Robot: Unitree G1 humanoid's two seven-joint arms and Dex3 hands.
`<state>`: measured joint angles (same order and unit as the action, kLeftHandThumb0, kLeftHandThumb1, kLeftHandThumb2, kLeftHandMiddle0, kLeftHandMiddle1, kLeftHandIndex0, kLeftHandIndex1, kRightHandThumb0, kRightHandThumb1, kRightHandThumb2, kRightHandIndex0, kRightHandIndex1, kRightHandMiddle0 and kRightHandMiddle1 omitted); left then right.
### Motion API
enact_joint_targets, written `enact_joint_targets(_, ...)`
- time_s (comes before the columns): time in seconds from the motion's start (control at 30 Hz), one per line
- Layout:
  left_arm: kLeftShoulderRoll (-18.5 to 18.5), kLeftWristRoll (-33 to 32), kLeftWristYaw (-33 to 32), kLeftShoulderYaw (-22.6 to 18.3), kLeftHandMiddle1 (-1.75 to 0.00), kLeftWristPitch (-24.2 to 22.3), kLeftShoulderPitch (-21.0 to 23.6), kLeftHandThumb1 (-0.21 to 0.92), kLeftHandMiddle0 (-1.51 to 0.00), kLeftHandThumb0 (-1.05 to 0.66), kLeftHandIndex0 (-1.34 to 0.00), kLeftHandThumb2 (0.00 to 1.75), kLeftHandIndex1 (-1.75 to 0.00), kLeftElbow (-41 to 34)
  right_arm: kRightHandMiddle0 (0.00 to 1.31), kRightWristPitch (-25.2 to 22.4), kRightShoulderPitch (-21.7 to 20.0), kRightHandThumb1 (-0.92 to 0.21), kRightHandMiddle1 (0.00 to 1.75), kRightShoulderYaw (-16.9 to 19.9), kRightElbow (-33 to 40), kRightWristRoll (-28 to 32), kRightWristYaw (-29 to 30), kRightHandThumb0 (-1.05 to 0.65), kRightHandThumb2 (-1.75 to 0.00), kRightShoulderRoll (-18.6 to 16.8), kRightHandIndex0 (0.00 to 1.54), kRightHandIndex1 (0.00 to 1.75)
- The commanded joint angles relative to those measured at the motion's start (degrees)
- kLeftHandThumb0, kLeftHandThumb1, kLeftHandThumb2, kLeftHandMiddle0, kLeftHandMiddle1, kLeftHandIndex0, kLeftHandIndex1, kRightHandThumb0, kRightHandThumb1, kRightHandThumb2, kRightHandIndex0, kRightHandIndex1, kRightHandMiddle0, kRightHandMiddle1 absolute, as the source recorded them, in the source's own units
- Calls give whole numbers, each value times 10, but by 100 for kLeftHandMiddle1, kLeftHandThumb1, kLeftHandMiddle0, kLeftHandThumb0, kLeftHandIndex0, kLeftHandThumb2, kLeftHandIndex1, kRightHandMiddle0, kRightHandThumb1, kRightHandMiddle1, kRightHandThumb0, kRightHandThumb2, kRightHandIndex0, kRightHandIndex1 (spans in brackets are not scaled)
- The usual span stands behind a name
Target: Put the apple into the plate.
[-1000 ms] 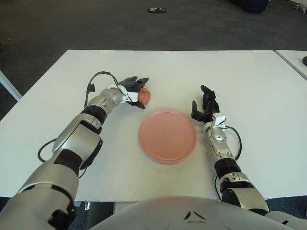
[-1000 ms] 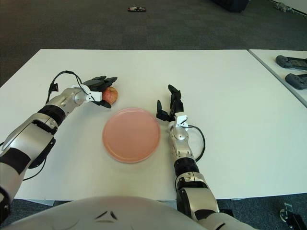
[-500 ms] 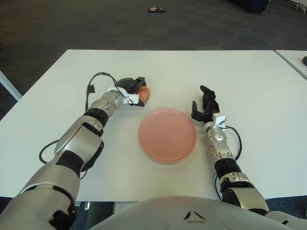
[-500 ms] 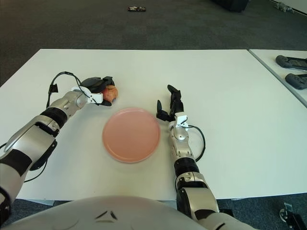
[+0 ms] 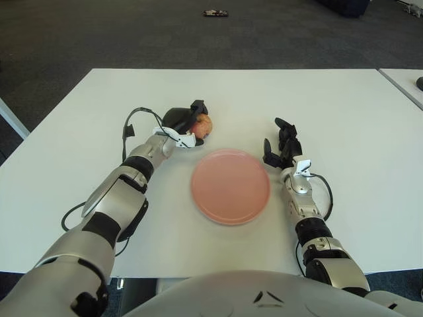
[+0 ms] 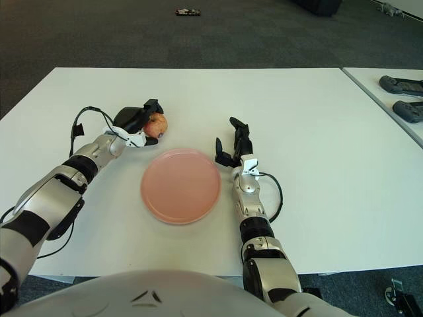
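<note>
A red-yellow apple sits in my left hand, whose dark fingers are curled around it, a little above the white table and just beyond the far-left rim of the plate. The round pink plate lies flat in the middle of the table with nothing on it. My right hand shows just right of the plate, fingers relaxed and pointing up, holding nothing.
A second white table at the far right carries dark controllers. Dark carpet lies beyond the far table edge, with a small dark object on it. Black cables loop off both wrists.
My left hand has closed around the apple and turned over, shifting a little to the right toward the plate. The right hand has not moved.
</note>
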<state>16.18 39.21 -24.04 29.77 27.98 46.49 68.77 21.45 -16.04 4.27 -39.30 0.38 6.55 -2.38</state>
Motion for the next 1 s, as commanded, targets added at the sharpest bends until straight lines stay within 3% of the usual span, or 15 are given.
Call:
enact_joint_targets(0.0, 0, -9, -2, -9, -175, 4, -2, 29, -110, -48, -63, 135, -175, 5, 0, -22, 19, -41, 79, 4, -22, 2, 2, -30, -106, -1, 35, 3)
enact_joint_targets(0.73, -2, -22, -9, -26, -175, 10, -10, 29, -113, -48, -63, 135, -175, 2, 0, -18, 20, -40, 79, 7, -21, 1, -1, -20, -116, -2, 35, 2)
enact_joint_targets(0.97, 34, -50, 1, -60, -175, 66, -5, 30, -114, -48, -62, 133, -175, -60, 0, -19, 20, -39, 79, 5, -24, -1, -4, -23, -115, 1, 35, 2)
